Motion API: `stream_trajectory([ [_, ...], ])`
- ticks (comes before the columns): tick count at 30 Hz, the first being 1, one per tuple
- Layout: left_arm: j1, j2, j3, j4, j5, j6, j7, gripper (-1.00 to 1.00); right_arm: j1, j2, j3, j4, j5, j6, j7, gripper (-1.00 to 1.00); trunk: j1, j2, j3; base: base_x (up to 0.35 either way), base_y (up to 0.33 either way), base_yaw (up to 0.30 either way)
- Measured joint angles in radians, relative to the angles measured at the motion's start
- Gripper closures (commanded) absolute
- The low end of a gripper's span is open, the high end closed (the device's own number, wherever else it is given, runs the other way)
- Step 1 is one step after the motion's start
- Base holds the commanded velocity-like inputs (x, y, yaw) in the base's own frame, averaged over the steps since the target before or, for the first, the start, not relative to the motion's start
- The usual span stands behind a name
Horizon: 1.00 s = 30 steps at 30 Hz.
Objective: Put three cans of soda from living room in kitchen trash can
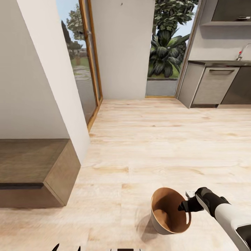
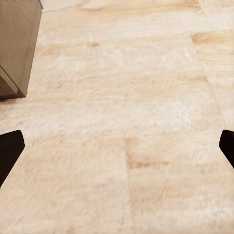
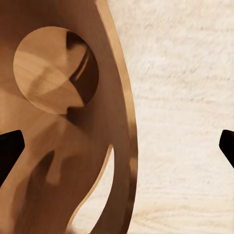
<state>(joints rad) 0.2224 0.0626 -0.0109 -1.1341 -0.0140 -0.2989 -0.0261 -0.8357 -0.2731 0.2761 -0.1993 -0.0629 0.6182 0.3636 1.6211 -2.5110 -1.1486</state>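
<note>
The tash can [image 1: 167,211] stands on the light wood floor at the bottom of the head view, light grey outside and coppery brown inside. My right gripper [image 1: 183,206] hangs open over its right rim. In the right wrist view the bin's brown inside [image 3: 53,122] and round bottom [image 3: 46,73] show, with the rim [image 3: 127,122] passing between the wide-apart black fingertips [image 3: 9,151]. No orange cans of soda are in view, inside the bin or elsewhere. My left gripper [image 1: 67,248] is low at the bottom edge, open over bare floor [image 2: 122,122].
A low brown wooden bench [image 1: 35,167] sits against a white wall at the left. Behind it is a wood-framed glass door [image 1: 89,62]. Grey kitchen cabinets [image 1: 212,85] with a faucet stand at the far right. Open floor [image 1: 150,139] stretches ahead.
</note>
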Motion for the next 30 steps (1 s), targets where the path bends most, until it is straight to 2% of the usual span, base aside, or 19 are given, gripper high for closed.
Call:
stream_trajectory([
  [8, 0.0, -0.001, 0.0, 0.0, 0.0, 0.0, 0.0, -1.0, 0.001, 0.0, 0.0, 0.0, 0.0, 0.0, 0.0, -1.0, 0.0, 0.0, 0.0, 0.006, 0.0, 0.0],
  [21, 0.0, -0.001, -0.001, 0.0, 0.0, 0.001, 0.0, -1.0, 0.0, 0.001, 0.001, 0.0, 0.0, 0.0, 0.0, -1.0, 0.006, -0.003, -0.05, 0.0, 0.0, 0.0],
  [29, 0.0, -0.001, 0.0, 0.0, 0.0, 0.0, 0.0, -1.0, 0.001, 0.001, 0.003, 0.0, 0.002, 0.0, 0.0, -1.0, 0.006, -0.003, -0.05, 0.0, 0.0, 0.0],
  [30, 0.0, -0.001, 0.0, 0.0, 0.0, 0.0, 0.0, -1.0, 0.001, 0.001, 0.003, -0.002, 0.002, 0.0, 0.0, 1.0, 0.006, -0.003, -0.05, 0.0, 0.0, 0.0],
])
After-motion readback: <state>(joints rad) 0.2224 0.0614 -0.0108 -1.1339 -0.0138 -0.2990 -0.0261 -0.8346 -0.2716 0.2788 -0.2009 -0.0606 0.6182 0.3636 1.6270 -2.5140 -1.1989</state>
